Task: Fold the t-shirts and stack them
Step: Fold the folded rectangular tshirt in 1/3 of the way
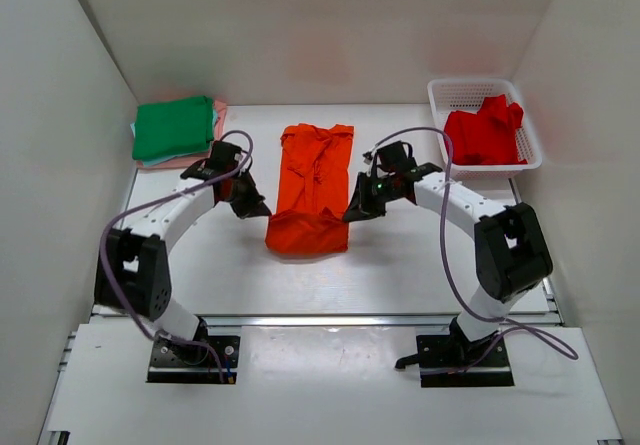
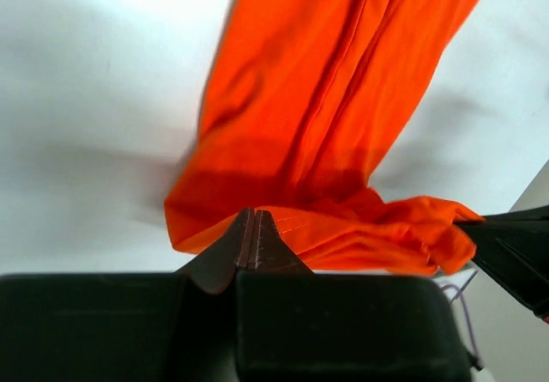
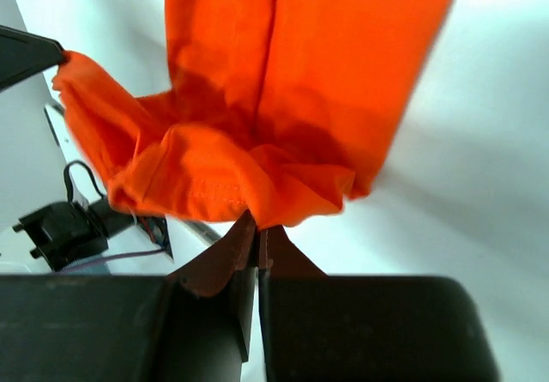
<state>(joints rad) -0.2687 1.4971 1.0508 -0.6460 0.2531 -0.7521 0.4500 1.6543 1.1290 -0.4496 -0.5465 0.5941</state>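
Two grippers are pinching the orange t-shirt (image 1: 313, 170) by its near hem, fingers pressed together on cloth. The left gripper (image 2: 254, 232) is holding its left corner, the right gripper (image 3: 257, 238) its right corner.

no readable text, no labels, no brand marks, no numbers or signs in any view

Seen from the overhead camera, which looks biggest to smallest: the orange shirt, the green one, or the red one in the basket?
Largest: orange shirt.
Then green shirt and red shirt, which look about alike, so unranked.
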